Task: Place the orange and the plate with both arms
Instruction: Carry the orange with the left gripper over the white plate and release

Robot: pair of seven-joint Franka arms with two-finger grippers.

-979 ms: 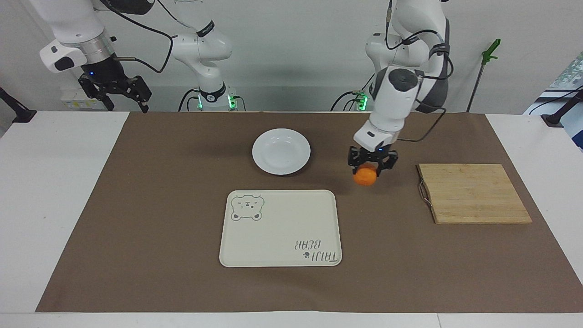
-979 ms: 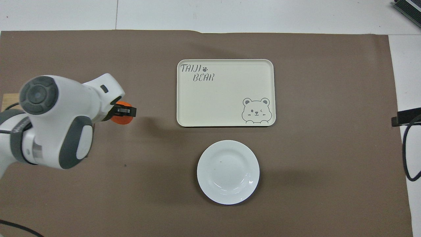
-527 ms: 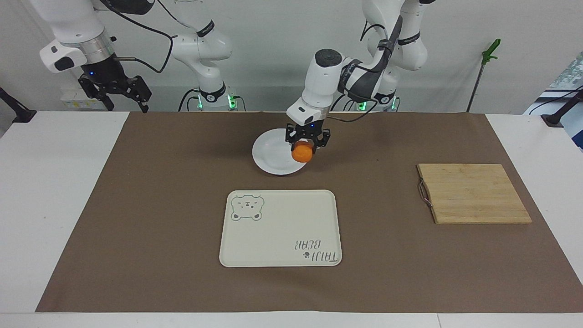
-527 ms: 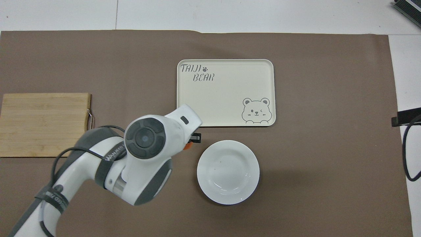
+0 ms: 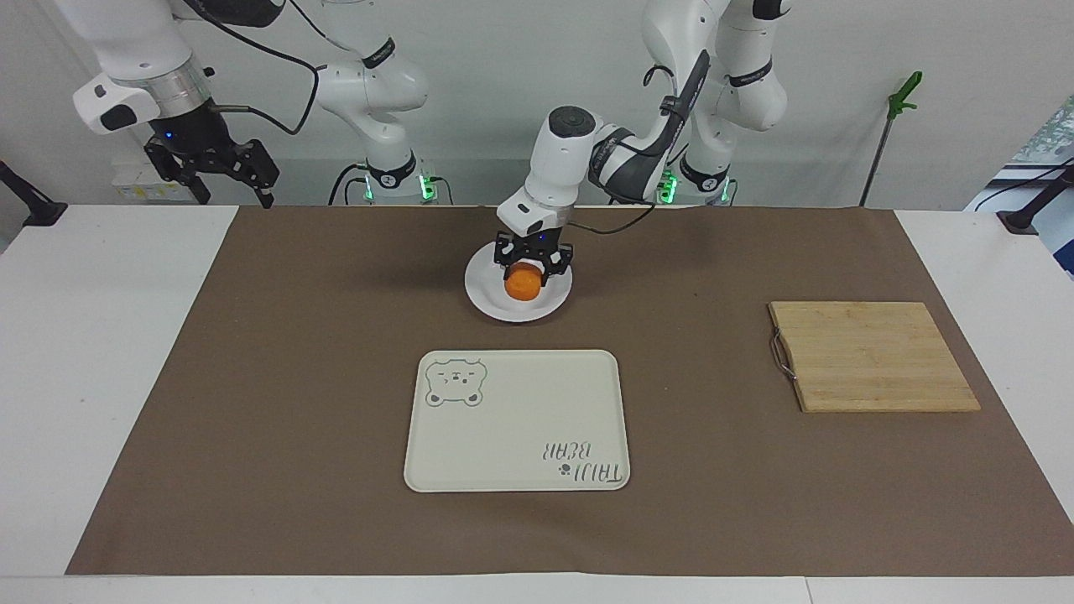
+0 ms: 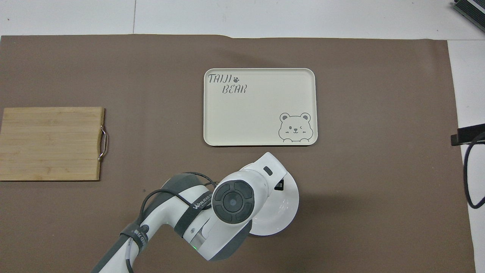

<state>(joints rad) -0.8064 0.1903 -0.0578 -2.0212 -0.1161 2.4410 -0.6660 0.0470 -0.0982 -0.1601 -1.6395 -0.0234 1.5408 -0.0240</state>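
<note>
The left end effector [image 5: 534, 267] hangs over the plate [image 5: 491, 304] with the orange [image 5: 523, 282] between its fingers; whether they grip or have begun to part I cannot tell. Best to let go low and central, then lift straight up (a round fruit rolls). The right end effector [image 5: 220, 170] waits, fingers spread, above the tabletop's right-arm end.
</note>
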